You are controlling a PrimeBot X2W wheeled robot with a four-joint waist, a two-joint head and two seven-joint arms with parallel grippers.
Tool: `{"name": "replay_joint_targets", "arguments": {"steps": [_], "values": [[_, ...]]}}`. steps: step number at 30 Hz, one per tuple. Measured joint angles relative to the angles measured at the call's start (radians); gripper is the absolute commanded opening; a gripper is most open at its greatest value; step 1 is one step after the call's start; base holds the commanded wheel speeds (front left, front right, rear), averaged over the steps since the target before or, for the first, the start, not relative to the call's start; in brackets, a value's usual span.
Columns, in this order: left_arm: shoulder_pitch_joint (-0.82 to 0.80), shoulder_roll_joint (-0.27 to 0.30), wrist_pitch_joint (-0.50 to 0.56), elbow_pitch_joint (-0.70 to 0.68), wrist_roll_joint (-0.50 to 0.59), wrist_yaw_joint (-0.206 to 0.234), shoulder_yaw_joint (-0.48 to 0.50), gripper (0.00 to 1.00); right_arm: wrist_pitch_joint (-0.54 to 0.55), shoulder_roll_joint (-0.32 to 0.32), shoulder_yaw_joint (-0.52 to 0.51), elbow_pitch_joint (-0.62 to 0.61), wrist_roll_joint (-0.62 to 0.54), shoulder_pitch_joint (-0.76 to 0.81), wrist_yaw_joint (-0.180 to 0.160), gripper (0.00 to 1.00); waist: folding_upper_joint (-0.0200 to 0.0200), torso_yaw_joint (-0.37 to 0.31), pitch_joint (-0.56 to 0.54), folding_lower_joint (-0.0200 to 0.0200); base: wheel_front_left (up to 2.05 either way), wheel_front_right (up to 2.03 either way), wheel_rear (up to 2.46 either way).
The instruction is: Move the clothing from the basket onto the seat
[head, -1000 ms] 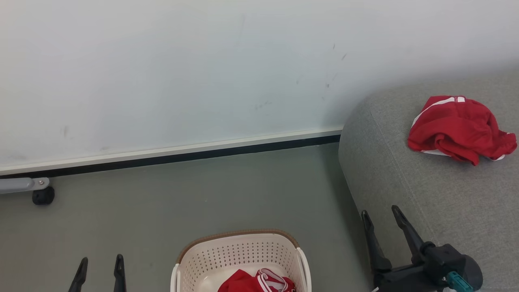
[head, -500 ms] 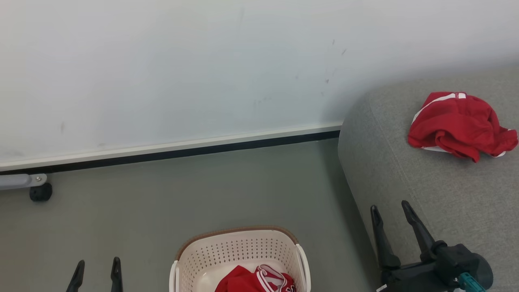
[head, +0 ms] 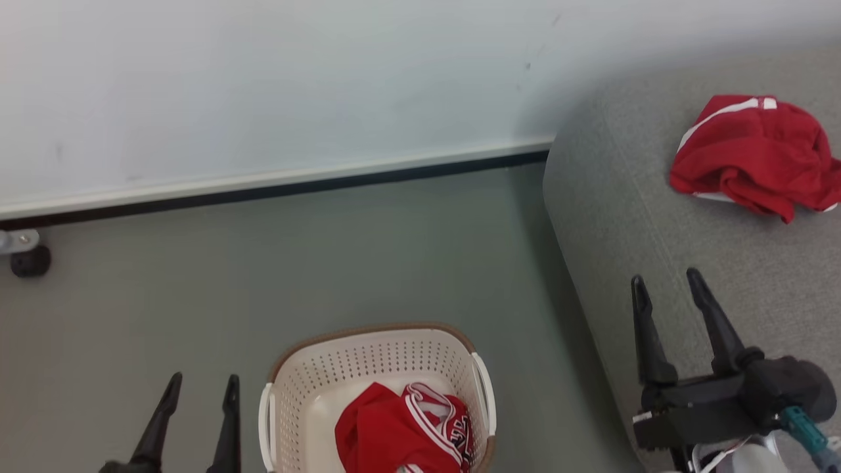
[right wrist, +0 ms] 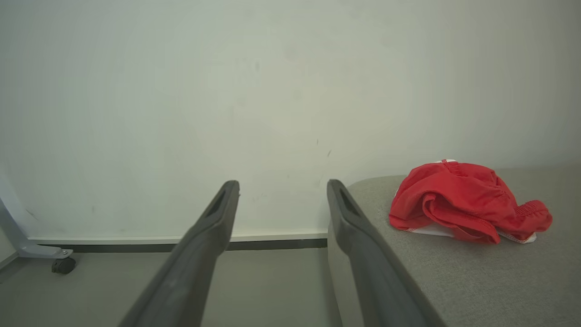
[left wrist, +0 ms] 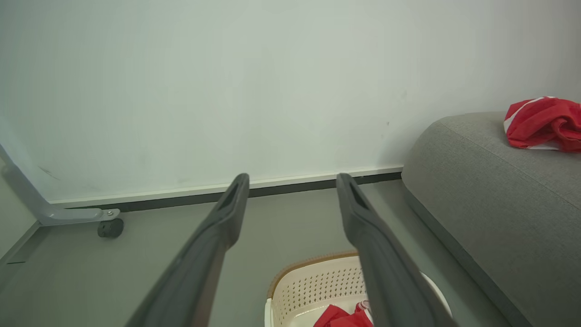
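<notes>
Two bright red white-trimmed garments: crumpled garment on large grey woven-fabric sofa, upper right; lettered jersey in oval cream-white perforated basket, bottom centre. Hands: left hand, right hand, both spread, empty. Camera has tilted down, baring more basket; jersey probably next.

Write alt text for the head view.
A red jersey lies in a cream basket on the floor, while another red garment sits on the grey sofa. The left gripper and right gripper flank the basket, jaws open, empty.
</notes>
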Motion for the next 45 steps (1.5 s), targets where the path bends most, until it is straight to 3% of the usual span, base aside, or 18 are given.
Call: {"name": "replay_joint_targets", "arguments": {"steps": [19, 33, 45], "values": [[-0.319, -0.037, 0.097, 0.242, 0.07, -0.089, -0.161, 1.0, -0.002, -0.006, -0.088, -0.088, -0.018, -0.208, -0.009, 1.0, 0.0001, -0.06, 0.28, 0.0002, 0.0, 0.0, 0.0], [-0.534, -0.077, 0.161, 0.476, 0.135, -0.108, -0.226, 1.0, -0.003, 0.023, -0.109, -0.128, -0.026, -0.298, -0.009, 1.0, 0.0001, -0.09, 0.49, 0.0, 0.0, 0.0, 0.0], [-0.715, -0.072, 0.206, 0.608, 0.191, -0.126, -0.259, 1.0, -0.003, 0.027, -0.13, -0.204, -0.06, -0.389, -0.013, 1.0, 0.0002, -0.103, 0.671, 0.0, 0.0, 0.0, 0.0]]}}
